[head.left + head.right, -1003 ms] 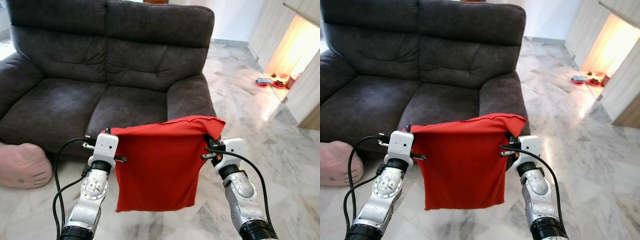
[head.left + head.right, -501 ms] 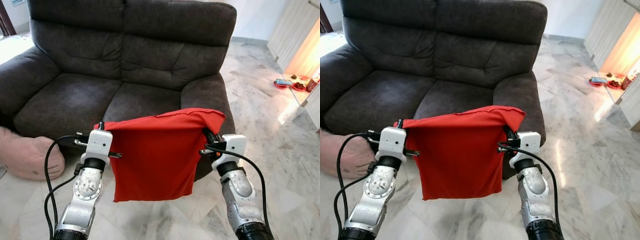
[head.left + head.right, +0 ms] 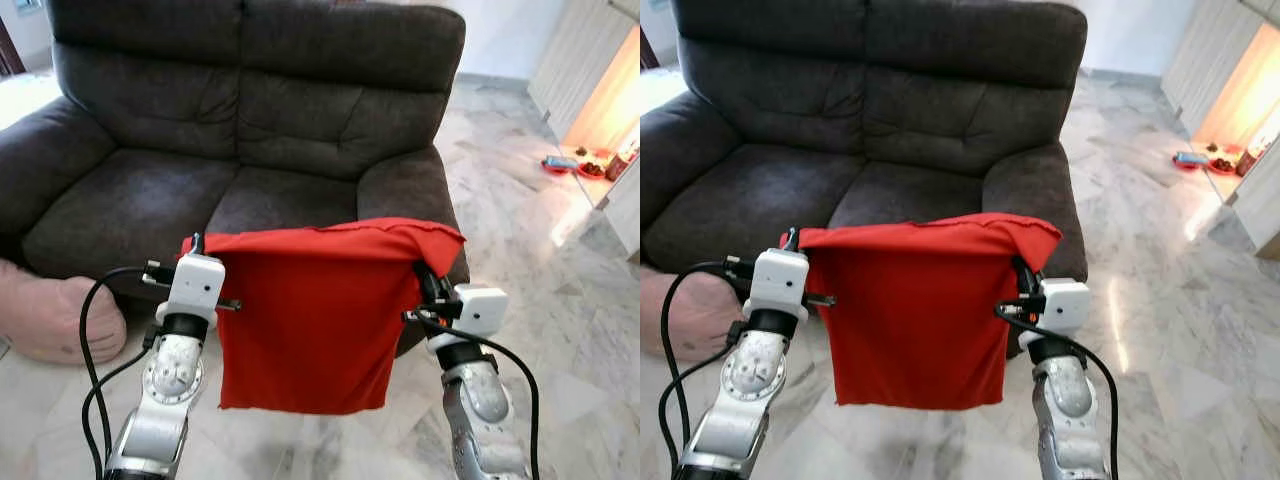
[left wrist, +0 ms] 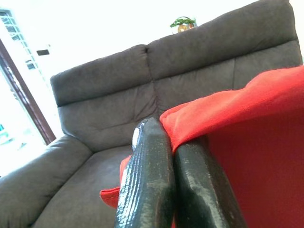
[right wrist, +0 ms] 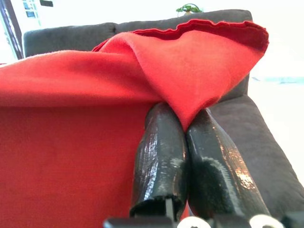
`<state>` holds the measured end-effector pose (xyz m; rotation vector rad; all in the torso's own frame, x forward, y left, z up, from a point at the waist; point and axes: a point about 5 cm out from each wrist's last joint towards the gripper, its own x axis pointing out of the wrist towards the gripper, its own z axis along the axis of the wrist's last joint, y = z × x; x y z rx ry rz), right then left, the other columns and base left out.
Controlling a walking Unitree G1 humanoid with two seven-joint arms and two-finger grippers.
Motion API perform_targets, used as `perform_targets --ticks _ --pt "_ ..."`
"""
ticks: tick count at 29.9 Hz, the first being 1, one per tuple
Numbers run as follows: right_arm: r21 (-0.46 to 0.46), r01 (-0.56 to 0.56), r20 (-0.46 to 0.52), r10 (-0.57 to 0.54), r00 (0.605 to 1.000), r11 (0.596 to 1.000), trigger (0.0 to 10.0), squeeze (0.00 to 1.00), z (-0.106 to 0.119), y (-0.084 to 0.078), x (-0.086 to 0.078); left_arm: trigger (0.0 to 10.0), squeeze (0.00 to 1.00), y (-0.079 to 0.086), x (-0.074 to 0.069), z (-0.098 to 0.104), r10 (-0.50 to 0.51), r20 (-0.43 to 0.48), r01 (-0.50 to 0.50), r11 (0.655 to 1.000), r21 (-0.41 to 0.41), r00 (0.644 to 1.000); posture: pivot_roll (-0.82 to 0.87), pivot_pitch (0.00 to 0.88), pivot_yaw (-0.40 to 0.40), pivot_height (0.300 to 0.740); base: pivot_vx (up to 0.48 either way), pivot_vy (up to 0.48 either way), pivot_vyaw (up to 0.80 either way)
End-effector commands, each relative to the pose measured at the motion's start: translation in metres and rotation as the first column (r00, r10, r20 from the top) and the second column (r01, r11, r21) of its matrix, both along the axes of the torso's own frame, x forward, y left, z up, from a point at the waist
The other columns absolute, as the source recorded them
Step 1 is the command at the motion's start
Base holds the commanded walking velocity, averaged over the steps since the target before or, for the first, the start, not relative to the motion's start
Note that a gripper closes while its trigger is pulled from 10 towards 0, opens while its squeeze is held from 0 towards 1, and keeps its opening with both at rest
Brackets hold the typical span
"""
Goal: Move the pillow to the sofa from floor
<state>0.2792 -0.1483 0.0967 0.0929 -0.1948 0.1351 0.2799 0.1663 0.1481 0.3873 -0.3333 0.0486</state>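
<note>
A flat red pillow (image 3: 310,320), limp like a cloth cover, hangs stretched between my two grippers in front of the dark grey sofa (image 3: 250,110). My left gripper (image 4: 166,142) is shut on its upper left corner, and my right gripper (image 5: 183,126) is shut on its upper right corner. In the eye views the left gripper (image 3: 197,248) and right gripper (image 3: 425,278) are level with each other, just short of the sofa's front edge. The red fabric folds over both sets of fingertips.
A pink plush cushion (image 3: 50,315) lies on the marble floor at the sofa's left foot. Small red dishes (image 3: 560,165) sit on the floor far right by a lit cabinet opening (image 3: 605,95). Open floor runs along the sofa's right side.
The view has shifted, and the sofa now sits more to the right and a little nearer. Both grippers still hold the red pillow, stretched the same way.
</note>
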Motion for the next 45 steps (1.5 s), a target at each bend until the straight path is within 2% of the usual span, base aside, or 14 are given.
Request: perform_targets --ticks 1,17,24,31,45 --pt "0.008 0.055 0.080 -0.056 0.995 0.998 10.0 0.00 0.020 -0.011 0.003 10.0 0.00 0.011 -0.003 0.020 0.067 0.100 -0.064 0.998 -0.029 0.993 0.12 0.000 -0.094 0.740 0.000 0.000 0.00" --pt "-0.007 0.048 0.099 -0.047 0.994 0.999 10.0 0.00 0.034 -0.010 0.006 10.0 0.00 0.010 -0.003 0.024 0.076 0.112 -0.074 0.997 -0.028 0.991 0.12 0.000 -0.092 0.740 0.074 0.000 0.00" --pt "-0.012 0.042 0.107 -0.040 0.993 0.999 10.0 0.00 0.042 -0.011 0.006 10.0 0.00 0.014 -0.001 0.029 0.090 0.126 -0.088 0.996 -0.023 0.988 0.12 0.000 -0.100 0.740 0.331 0.000 0.00" --pt "-0.027 0.017 0.110 -0.014 0.994 0.999 10.0 0.00 0.047 -0.005 0.008 10.0 0.00 0.015 0.001 0.032 0.098 0.129 -0.096 0.995 -0.020 0.987 0.13 0.000 -0.108 0.740 0.343 0.000 0.00" --pt "-0.001 0.019 0.150 -0.019 0.988 1.000 10.0 0.00 0.068 -0.005 0.013 10.0 0.00 0.015 0.005 0.048 0.081 0.152 -0.077 0.997 -0.027 0.985 0.13 0.000 -0.125 0.740 0.362 0.000 0.00"
